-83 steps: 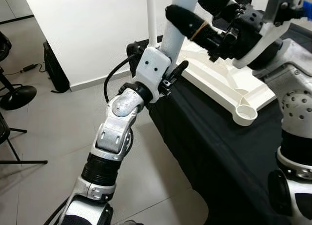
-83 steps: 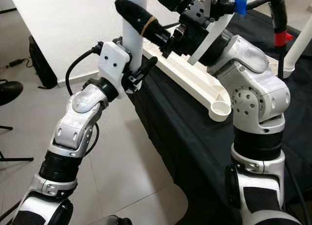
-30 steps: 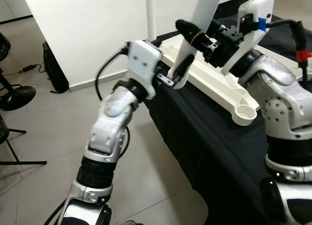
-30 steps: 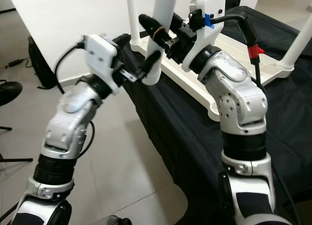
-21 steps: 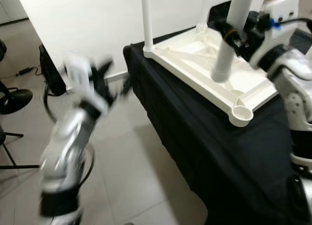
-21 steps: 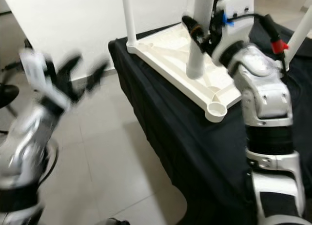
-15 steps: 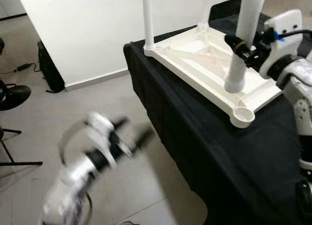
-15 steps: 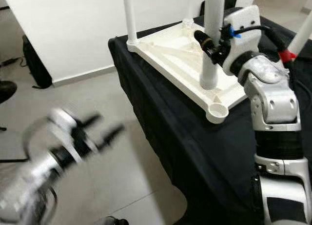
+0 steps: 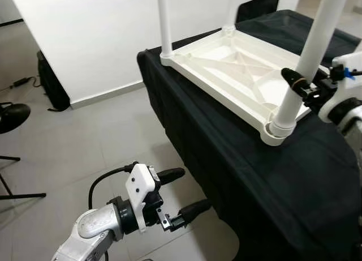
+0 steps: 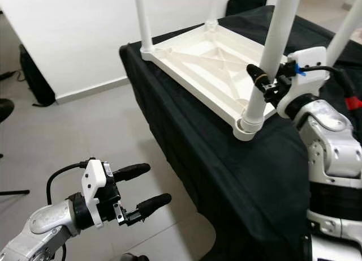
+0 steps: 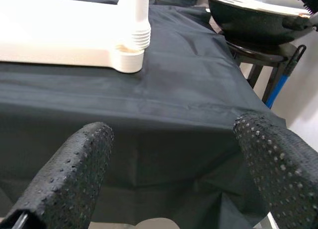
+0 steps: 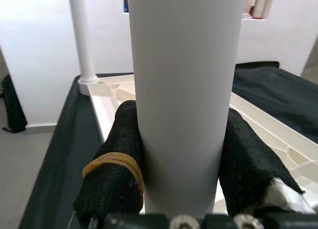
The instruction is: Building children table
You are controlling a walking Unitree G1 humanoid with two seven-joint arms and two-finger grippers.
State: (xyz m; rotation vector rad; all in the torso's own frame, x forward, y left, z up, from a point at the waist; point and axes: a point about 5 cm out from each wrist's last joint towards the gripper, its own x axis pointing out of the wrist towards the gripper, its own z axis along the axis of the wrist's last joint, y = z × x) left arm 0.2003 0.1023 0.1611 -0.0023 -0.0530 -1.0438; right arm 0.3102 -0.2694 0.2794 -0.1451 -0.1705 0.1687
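Where black cloth [image 9: 237, 159] drapes: right pincer [image 10: 266, 80] gripping table leg [image 10: 270, 57]; left pincer [image 10: 138, 187] agape.

Head stereo pair looks down, sharing upturned table [image 9: 237, 63]; wrist cameras close, facing along fingers.

We are in a plain indoor room that looks more like a studio or a test space than a furnished home. The floor [image 9: 85, 131] is made of large pale grey tiles, and the wall [image 9: 96, 34] is bare white with a low white skirting board. A table covered with a black cloth [image 9: 237, 176] stands near the wall. At the left edge we see the black round base of a stand [image 9: 11, 115], a thin black tripod leg [image 9: 20, 196] and a cable lying on the floor. A dark case [image 9: 48, 80] leans against the wall.
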